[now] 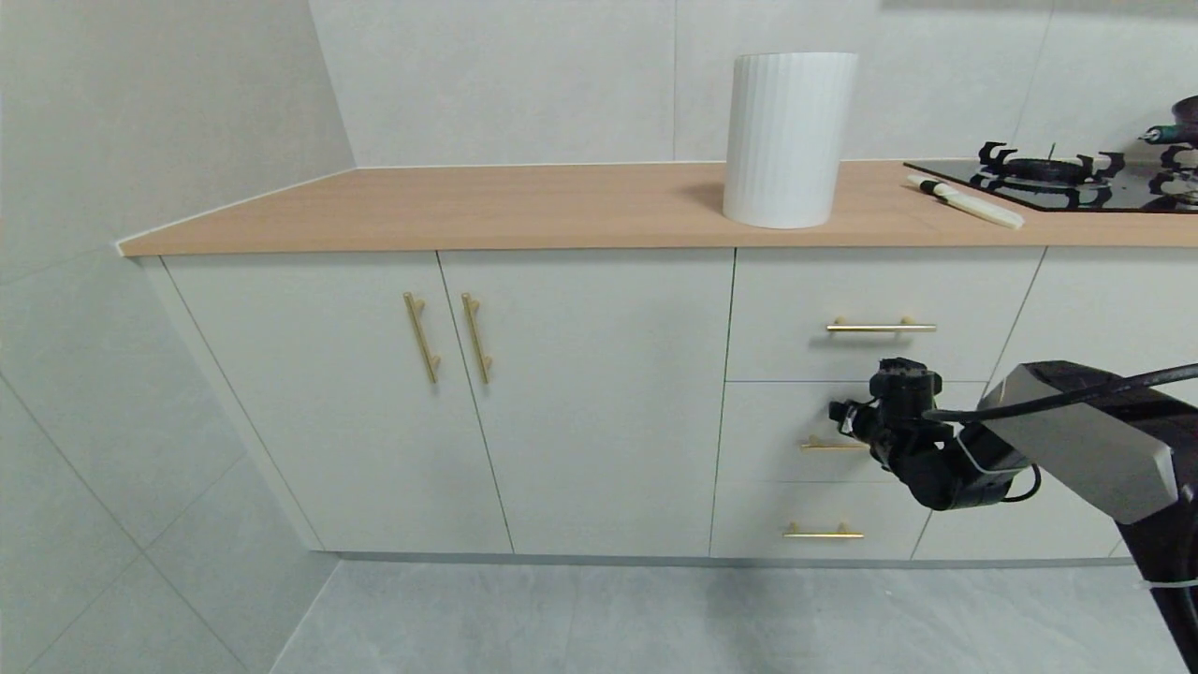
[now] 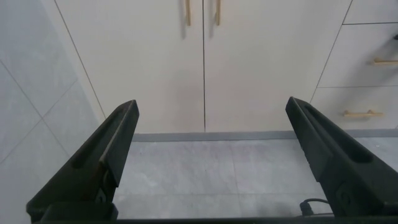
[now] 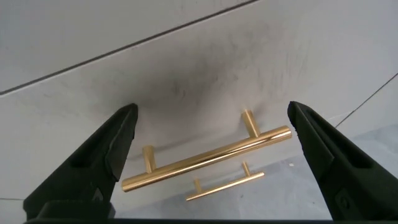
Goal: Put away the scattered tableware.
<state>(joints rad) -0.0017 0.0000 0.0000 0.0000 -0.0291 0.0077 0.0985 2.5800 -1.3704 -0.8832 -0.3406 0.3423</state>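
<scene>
Cabinet front point(image 1: 599, 402): right pincer point(image 1: 847, 415) wide before middle drawer handle point(image 3: 208, 155); left pincer point(image 2: 211, 109) wide.

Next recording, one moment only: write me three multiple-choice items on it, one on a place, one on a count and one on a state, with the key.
1. Where does the white ribbed cylindrical container stand?
A. on the wooden countertop
B. on the floor
C. in an open drawer

2. How many gold bar handles does the stack of drawers carry?
A. one
B. three
C. five

3. How does the right gripper stand?
A. shut on a spoon
B. shut on the container
C. open, facing the middle drawer's gold handle

Key:
1 A: its base rests on the countertop.
2 B: the head view shows three drawer fronts, each with one handle.
3 C: in the right wrist view both fingers are spread wide, and the handle lies beyond them, ungripped.
</scene>
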